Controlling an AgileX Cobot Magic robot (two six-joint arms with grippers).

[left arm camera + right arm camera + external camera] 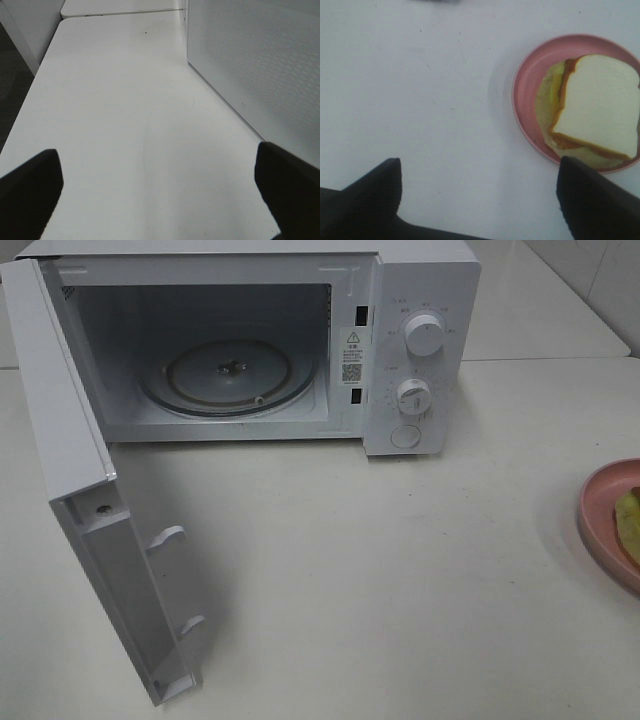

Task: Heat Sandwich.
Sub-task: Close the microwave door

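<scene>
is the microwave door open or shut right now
Open. The microwave door is swung out wide toward the camera, and the bare glass turntable inside the microwave is in plain view.

A white microwave (250,340) stands at the far side of the white table (380,580), its door (90,510) swung wide open toward the near left. Inside lies a round glass turntable (228,375). Two white knobs (424,335) sit one above the other on its right panel, with a round button (405,436) beneath. A pink plate (605,520) rests at the table's right edge.
</scene>
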